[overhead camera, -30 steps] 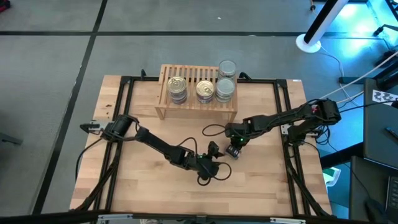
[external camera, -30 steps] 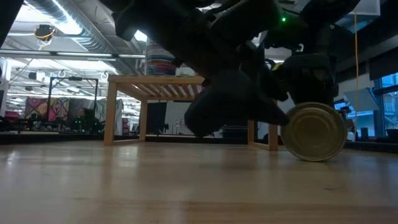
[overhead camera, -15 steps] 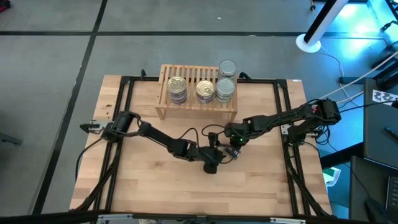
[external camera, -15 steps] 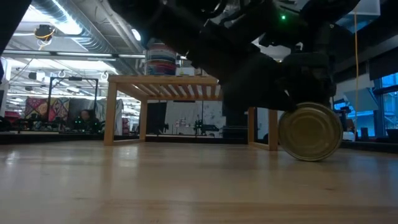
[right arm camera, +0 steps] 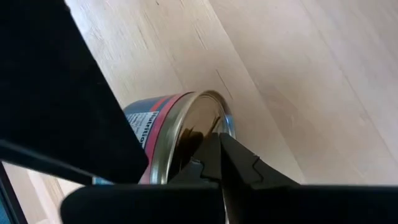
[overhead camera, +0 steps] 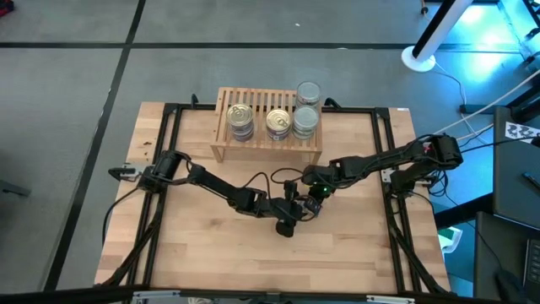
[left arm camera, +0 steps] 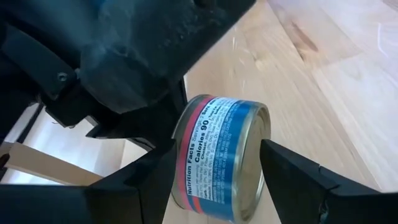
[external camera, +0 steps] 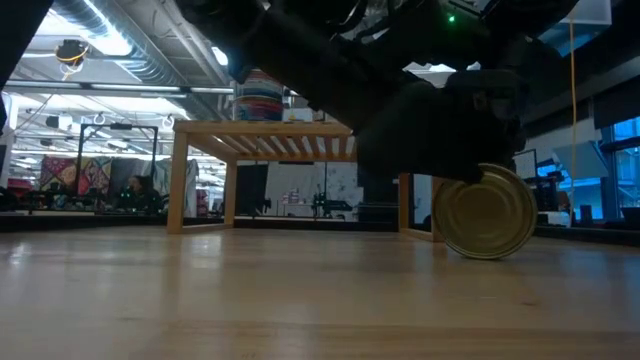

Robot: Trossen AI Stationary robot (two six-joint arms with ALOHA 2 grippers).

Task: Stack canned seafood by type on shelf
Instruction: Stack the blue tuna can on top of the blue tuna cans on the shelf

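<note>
One can (left arm camera: 217,158) with a blue and red label lies on its side on the table; its gold end (external camera: 485,213) faces the near edge. My right gripper (right arm camera: 219,142) is shut with its tips against the can's other end. My left gripper (left arm camera: 216,152) is open, one finger beside each flat end; whether they touch it I cannot tell. On the shelf (overhead camera: 228,139) stand two gold-lidded cans (overhead camera: 240,114) (overhead camera: 279,124) and two silver-lidded cans (overhead camera: 305,118), one behind the other (overhead camera: 308,91) at the right end. My right gripper touches the can's flat gold end (right arm camera: 198,124) with the tips of its shut fingers (right arm camera: 211,149), slanting down from the table's far right. The can lies on its side, its curved side on the table.
The arms meet at the middle of the table (overhead camera: 211,253), in front of the shelf. Black frame rails (overhead camera: 164,169) run along the table's left and right sides. Bare wood lies toward the near edge.
My left gripper has moved toward the far edge and the can, rolling about its own axis, and now straddles the can with its fingers as wide as before. The can has rolled a little toward the table's left under my right gripper's shut tips.
</note>
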